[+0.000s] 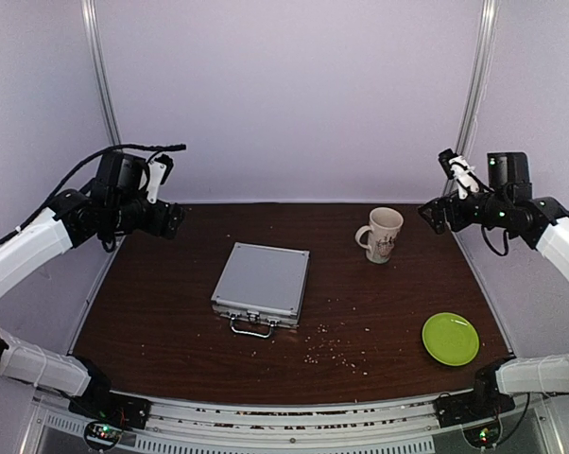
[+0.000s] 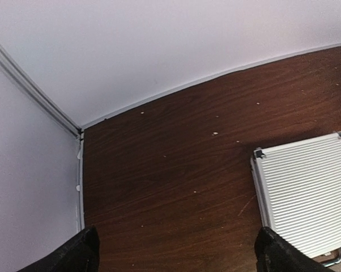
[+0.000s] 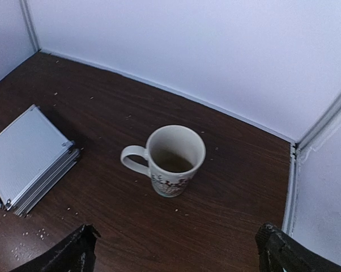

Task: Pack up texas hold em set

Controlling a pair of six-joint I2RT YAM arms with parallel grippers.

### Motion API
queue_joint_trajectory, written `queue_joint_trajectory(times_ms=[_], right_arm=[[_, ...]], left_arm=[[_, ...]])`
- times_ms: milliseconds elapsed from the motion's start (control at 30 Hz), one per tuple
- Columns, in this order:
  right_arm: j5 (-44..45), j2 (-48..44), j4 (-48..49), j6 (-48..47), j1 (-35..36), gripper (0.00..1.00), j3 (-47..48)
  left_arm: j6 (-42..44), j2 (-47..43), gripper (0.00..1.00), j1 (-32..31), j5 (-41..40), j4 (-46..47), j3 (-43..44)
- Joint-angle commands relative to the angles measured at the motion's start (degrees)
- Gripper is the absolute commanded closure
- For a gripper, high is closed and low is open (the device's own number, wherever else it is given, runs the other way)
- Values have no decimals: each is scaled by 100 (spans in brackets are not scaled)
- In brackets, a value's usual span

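From above, the silver aluminium case [image 1: 262, 280] is lying shut and flat on the dark wooden table [image 1: 162, 326], a little left of centre, with its handle [image 1: 251, 328] pointing toward the near edge. The left gripper [image 1: 171, 219] is hovering over the far left corner, well apart from the case. The right gripper [image 1: 431, 216] is hanging over the far right edge, near the cream mug [image 1: 384, 235], which is standing upright to the right of the case. The lime green plate [image 1: 450, 338] is sitting at the near right, and pale specks [image 1: 336, 352] are lying scattered on the wood between case and plate.

In the left wrist view, the two dark fingers [image 2: 74, 255] are showing at the bottom corners, spread wide, with only bare wood between them. The ribbed lid of the case is lying at the lower right, a bit of its handle peeking in at the bottom edge.

In the right wrist view, the fingers [image 3: 74, 252] are likewise standing wide apart and pinching nothing. The mug is standing beyond them, its handle pointing to the picture's left, and the closed case is lying at the left edge
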Motion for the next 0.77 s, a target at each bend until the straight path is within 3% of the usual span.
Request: queue_joint_trajectory(times_ms=[0,233,567,733], right_arm=[[628,-417,1185,869,-379,0,-589],[279,-597,1313,993,-830,1,-592],[-94,-477,728,951,-959,1,163],[-414,-422,787,915,-972,0,95]], left_arm=[[-13,12,2,324,-527,440,-80],[63,-324,2,355,-842,1260,-659],[90,-322,2,350,-816,1174,-732],[111,-374,2,353,-792,1160,-762]])
